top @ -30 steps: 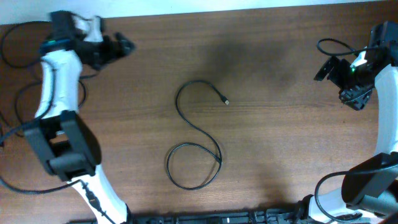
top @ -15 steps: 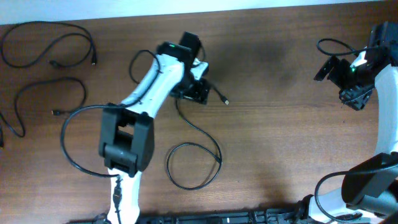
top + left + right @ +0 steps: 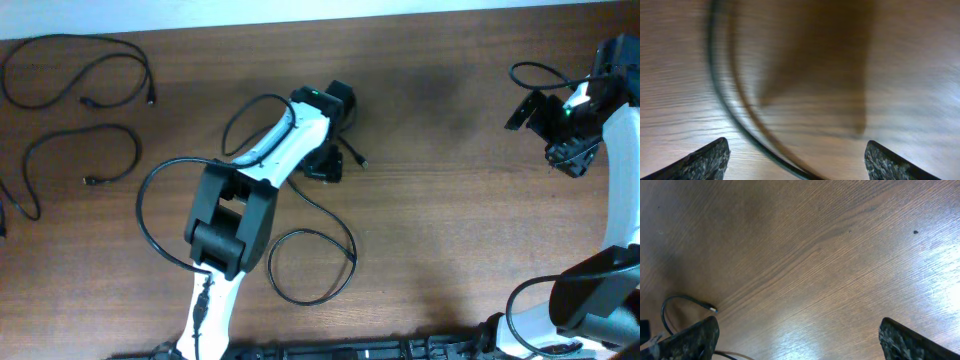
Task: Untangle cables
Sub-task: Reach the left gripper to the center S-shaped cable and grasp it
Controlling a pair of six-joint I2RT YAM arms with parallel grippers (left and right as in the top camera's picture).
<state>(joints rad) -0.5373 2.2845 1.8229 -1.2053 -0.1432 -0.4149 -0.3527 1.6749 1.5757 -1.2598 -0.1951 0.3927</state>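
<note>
A black cable (image 3: 322, 212) lies mid-table in an S shape, with a closed loop (image 3: 310, 266) at its near end and a plug tip (image 3: 362, 162) at its far end. My left gripper (image 3: 324, 164) is low over the cable's upper curve, just left of the tip. In the left wrist view the jaws (image 3: 799, 162) are open, and the blurred cable (image 3: 735, 120) runs between them on the wood. My right gripper (image 3: 570, 152) is open and empty at the far right. The right wrist view (image 3: 800, 342) shows the cable's tip (image 3: 713, 309) far off.
Two separate black cables lie at the far left: one (image 3: 80, 78) near the back edge and one (image 3: 78, 150) in front of it. Another cable end (image 3: 20, 200) shows at the left edge. The left arm's own wiring (image 3: 150, 215) loops beside its wrist and gripper.
My left arm swung from the far-left back corner to the table's middle and now hovers over the S cable. The two left cables came into view. The right arm has not moved.
</note>
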